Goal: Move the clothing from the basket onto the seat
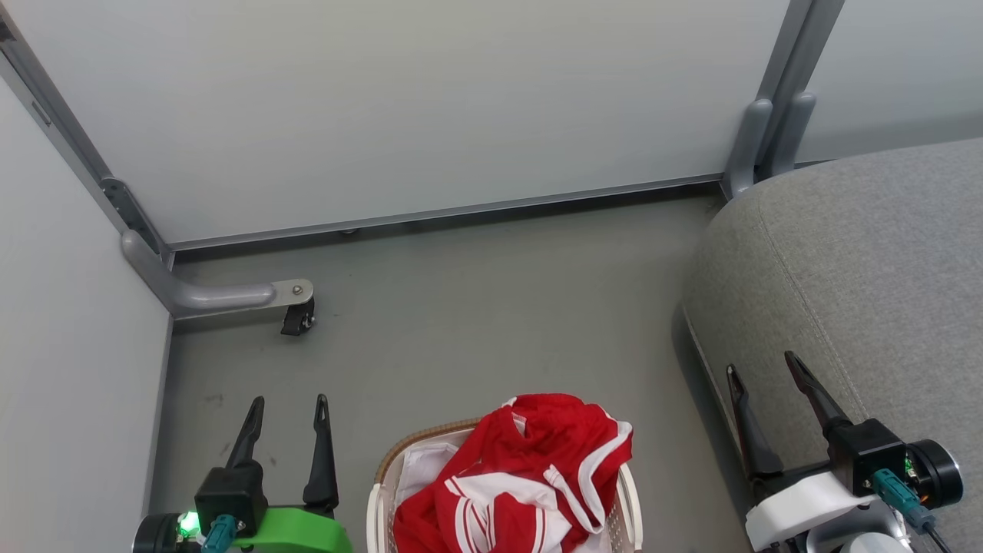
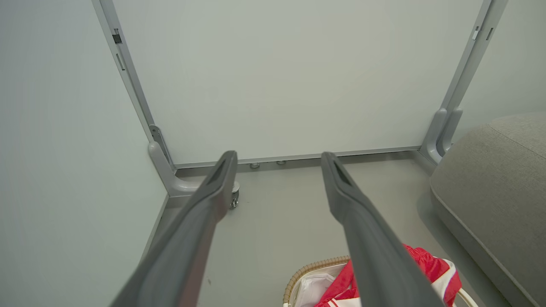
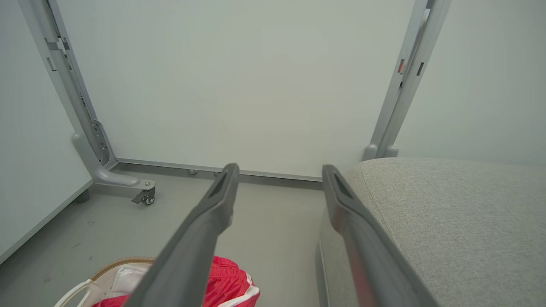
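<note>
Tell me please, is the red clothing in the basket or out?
In: the clothing sits bunched inside the basket, draping over its rim.

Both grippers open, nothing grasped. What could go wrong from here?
The bright red, white-striped garments lie heaped in the small off-white perforated basket; one pinch might also snag the white liner cloth.
The basket looks light and could lift or tip.
The grey fabric seat has a rounded edge; garments might slide off.

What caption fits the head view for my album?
Bright red, white-striped clothing heaped in a small off-white plastic basket on the grey floor, beside a large grey fabric seat.
</note>
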Available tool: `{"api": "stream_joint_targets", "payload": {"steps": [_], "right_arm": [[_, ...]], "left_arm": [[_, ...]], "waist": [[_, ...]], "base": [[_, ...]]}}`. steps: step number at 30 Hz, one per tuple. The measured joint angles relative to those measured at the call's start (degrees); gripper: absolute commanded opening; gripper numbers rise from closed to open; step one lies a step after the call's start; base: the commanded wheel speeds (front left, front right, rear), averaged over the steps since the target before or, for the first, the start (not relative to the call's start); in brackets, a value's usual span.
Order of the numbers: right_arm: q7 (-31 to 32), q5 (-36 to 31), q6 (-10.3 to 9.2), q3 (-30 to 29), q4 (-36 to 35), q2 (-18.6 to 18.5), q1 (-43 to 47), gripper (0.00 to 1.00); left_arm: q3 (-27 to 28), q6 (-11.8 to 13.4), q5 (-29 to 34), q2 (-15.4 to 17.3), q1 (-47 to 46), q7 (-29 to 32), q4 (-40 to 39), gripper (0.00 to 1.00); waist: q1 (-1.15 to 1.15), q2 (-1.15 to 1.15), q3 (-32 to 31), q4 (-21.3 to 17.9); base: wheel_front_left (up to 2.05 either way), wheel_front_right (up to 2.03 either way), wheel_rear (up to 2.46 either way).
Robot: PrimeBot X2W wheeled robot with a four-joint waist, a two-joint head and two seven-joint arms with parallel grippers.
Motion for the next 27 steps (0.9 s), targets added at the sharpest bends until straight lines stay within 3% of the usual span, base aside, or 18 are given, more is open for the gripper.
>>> {"api": "stream_joint_targets", "payload": {"steps": [27], "right_arm": [[0.00, 0.00, 0.00, 0.35, -0.48, -0.01, 0.01, 1.00]], "left_arm": [[-1.54, -0.62, 0.42, 0.02, 0.09, -0.10, -0.04, 1.00]], "waist": [[0.00, 0.00, 0.85, -0.62]], "base": [[0.00, 0.00, 0.00]]}}
